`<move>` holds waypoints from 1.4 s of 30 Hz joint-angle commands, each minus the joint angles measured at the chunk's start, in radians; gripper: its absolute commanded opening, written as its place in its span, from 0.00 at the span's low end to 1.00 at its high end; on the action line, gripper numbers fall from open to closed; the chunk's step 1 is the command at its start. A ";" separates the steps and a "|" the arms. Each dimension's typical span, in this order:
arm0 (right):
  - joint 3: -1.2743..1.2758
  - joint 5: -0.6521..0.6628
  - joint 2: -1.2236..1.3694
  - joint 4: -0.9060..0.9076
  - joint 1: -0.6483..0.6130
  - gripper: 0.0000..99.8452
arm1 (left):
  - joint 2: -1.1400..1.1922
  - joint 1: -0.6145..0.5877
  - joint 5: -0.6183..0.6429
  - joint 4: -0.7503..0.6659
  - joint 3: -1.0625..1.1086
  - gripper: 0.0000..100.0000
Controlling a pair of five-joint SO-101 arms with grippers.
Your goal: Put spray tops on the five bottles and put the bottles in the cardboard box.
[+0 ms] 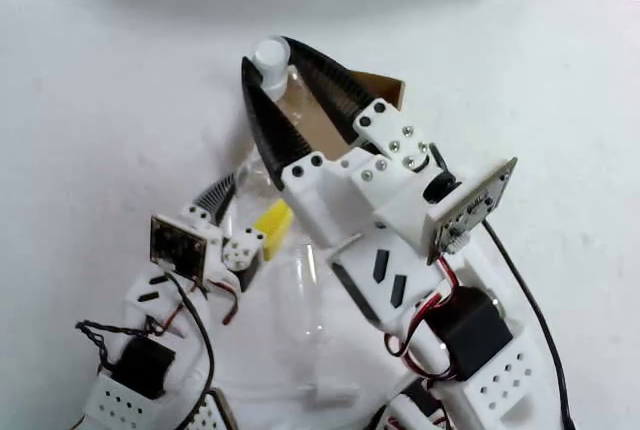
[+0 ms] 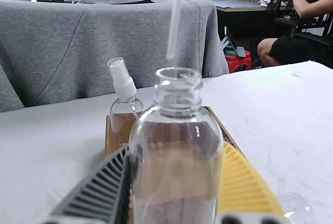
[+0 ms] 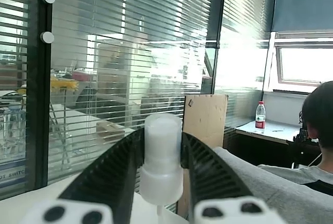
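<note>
Open-necked bottle (image 2: pixel 176 125), nearest lens in left wrist view: upright, gripped by left gripper (image 2: pixel 177 153), grey and yellow fingers either side. Dip tube (image 2: pixel 176 21) hangs straight above fingers, lower end at neck; long axes roughly aligned, vertical. Capped bottle (image 2: pixel 124 104) stands beyond fingers in cardboard box (image 2: pixel 110 135). Right wrist view: right gripper (image 3: pixel 162 136) fingers clamped on spray top (image 3: pixel 162 166), window blinds (image 3: pixel 130 36) behind. High view: right fingers directly over left; white worktop (image 1: pixel 100 100); next move judged straight descent.

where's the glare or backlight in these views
Right wrist view: bright windows backlight the spray top between dark fingers. Left wrist view: small highlights on the clear bottle. High view: even light on the table, faint shadows.
</note>
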 commanded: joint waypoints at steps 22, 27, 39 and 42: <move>-0.035 0.006 0.108 0.131 0.004 0.02 | -0.015 -0.054 0.006 -0.037 -0.011 0.02; -0.051 0.006 0.151 0.163 0.007 0.02 | -0.015 -0.054 0.008 -0.037 -0.011 0.02; -0.210 0.005 0.242 0.460 0.004 0.04 | -0.015 -0.056 0.008 -0.037 -0.011 0.02; -0.270 0.000 0.260 0.568 0.004 0.13 | -0.015 -0.056 0.008 -0.037 -0.011 0.02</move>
